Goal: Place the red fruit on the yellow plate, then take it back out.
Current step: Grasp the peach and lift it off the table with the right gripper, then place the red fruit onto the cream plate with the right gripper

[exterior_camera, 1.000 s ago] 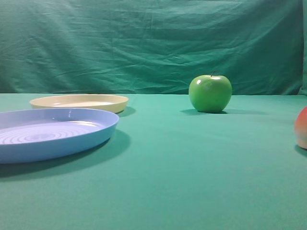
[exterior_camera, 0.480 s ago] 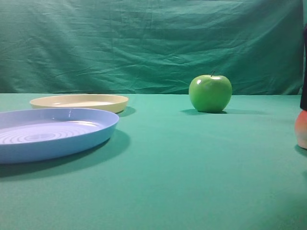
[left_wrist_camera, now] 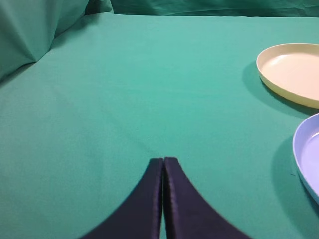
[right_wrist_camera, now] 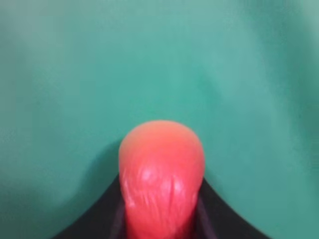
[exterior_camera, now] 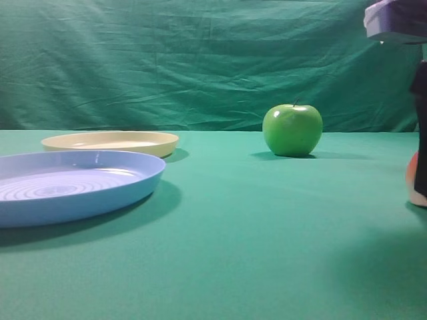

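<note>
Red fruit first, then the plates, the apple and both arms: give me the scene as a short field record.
red fruit: on the green cloth at the far right edge of the exterior view, between the right gripper's jaws
right gripper: jaws on both sides of the fruit, closing; grip not confirmed
left gripper: jaws shut, empty, over bare cloth
yellow plate: empty, far left, behind the blue plate
blue plate: empty, near left
green apple: upright, centre-right, untouched
fruit on yellow plate: not yet

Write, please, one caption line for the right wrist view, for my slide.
Right claw with its dark fingers on both sides of the red fruit, above the green cloth.
</note>
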Tool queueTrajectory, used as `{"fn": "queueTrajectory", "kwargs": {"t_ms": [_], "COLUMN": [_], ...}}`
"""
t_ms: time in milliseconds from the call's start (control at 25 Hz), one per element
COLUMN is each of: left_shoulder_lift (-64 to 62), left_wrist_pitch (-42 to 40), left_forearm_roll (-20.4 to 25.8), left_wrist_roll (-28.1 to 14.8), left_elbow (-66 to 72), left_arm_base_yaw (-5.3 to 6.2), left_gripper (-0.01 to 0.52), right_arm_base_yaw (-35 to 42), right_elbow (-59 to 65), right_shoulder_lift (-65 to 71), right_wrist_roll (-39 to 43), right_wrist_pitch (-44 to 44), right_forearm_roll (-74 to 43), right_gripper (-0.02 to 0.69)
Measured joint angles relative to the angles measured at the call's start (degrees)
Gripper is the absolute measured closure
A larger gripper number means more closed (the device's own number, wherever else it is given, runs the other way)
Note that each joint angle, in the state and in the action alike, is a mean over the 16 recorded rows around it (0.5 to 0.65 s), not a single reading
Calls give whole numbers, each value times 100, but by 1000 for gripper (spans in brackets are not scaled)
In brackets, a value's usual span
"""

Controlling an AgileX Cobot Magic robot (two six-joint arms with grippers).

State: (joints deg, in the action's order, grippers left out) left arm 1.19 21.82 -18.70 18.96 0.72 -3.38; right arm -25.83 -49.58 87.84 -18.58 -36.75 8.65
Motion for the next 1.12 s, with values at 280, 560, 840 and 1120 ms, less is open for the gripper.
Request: {"fn": "queueTrajectory", "kwargs": {"t_ms": [280,560,840,1120], "left_shoulder_lift": [0,0,0,0], "left_wrist_pitch": [0,0,0,0], "left_forearm_roll": [0,0,0,0], "left_wrist_roll": [0,0,0,0], "left_elbow": [0,0,0,0], "left_arm_base_yaw": [0,0,0,0], "left_gripper": [514,514,514,514], "right_arm_base_yaw": [-327,-855,-1348,-1632], "right_elbow": [-1964,-4136,-5865,-6737], "right_shoulder_lift": [505,1711,3209,4344], "right_wrist_roll": [-32,-163,-436,-844], "right_wrist_pitch": [-559,-777,-795,-460], "right_forearm_roll": [8,22,165,516], "right_gripper": [469,481,481,469]}}
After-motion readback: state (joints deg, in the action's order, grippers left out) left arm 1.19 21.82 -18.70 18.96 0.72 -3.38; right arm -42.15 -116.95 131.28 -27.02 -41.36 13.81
